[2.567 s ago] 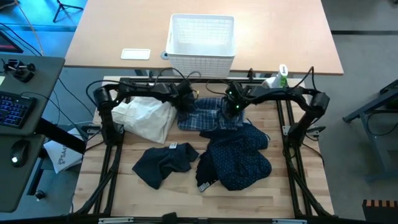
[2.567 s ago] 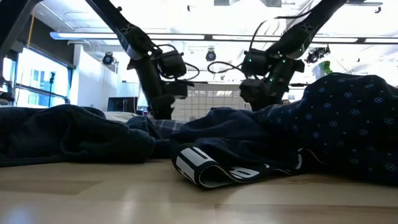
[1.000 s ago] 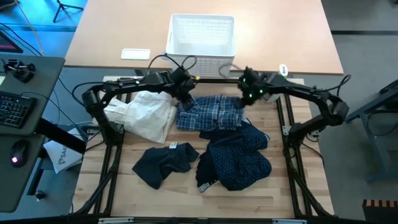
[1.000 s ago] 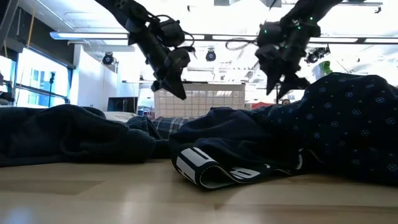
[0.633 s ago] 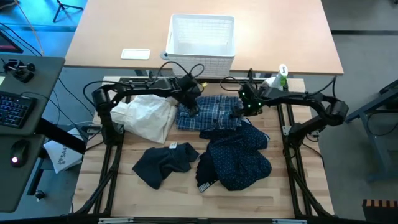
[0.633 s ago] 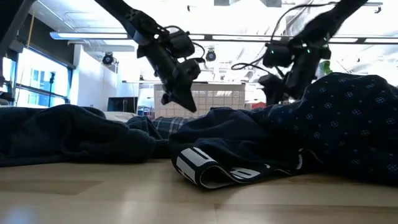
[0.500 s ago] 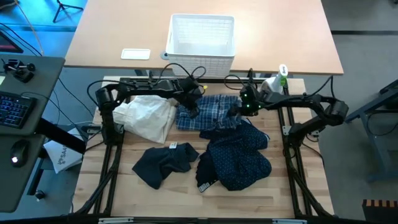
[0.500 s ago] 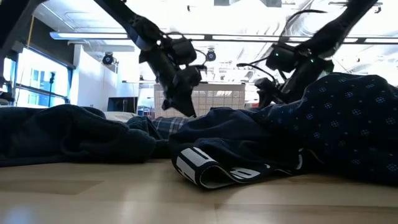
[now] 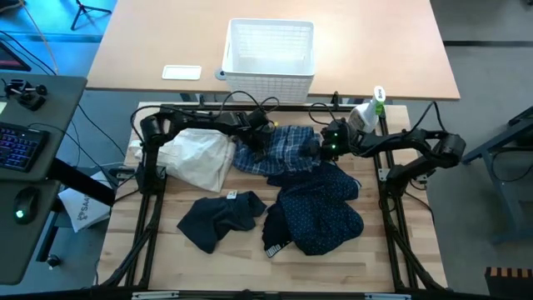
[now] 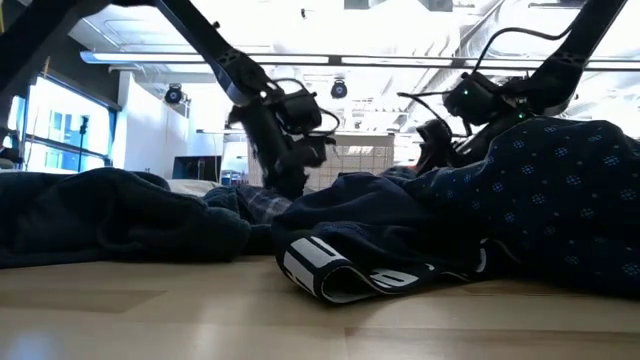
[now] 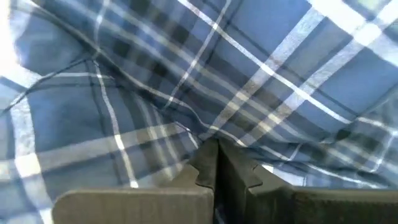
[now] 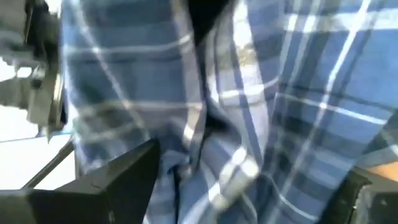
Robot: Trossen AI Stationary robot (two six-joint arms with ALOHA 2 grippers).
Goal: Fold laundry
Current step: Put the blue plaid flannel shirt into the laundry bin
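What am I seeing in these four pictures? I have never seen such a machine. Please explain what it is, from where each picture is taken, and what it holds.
It is a robot with two dark arms working at a wooden table, sorting laundry. One picture looks straight down from above, one looks level across the tabletop, and two come from cameras on the arms' wrists. On the table lie a blue-and-white plaid shirt, a navy dotted shirt, a dark garment and a cream cloth. A white basket stands behind. The left hand is shut, its tips pressed against the plaid shirt; whether it pinches cloth is unclear. The right hand is open over the shirt's other side, fabric lying between its fingers.
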